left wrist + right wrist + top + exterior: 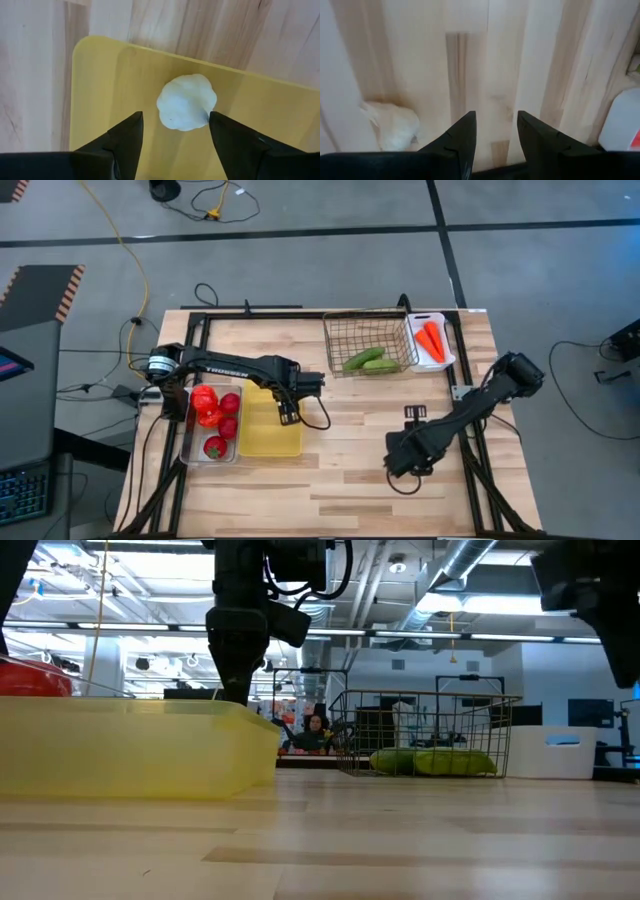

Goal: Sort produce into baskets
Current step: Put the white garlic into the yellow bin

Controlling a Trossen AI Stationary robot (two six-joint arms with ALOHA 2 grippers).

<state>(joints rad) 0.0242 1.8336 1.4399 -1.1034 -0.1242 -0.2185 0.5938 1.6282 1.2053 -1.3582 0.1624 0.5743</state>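
Note:
My left gripper [175, 116] stands open over the yellow tray [268, 430], fingers pointing down. A white garlic piece [186, 102] lies on the tray's floor between and below the fingertips, untouched as far as I can see. My right gripper [494, 131] hovers open over bare table at the near right, with nothing between its fingers. A second white garlic piece [394, 126] lies on the wood beside it. Red tomatoes and peppers [214, 418] fill the clear bin [190, 450]. Green cucumbers [368, 361] lie in the wire basket [345, 330], and orange carrots [432, 340] in the white tray [447, 360].
The clear bin and the yellow tray stand side by side at the table's left, while the wire basket and the white tray stand at the far right. Bare wood lies between them and along the near edge. A black frame [470, 450] runs along the table's sides.

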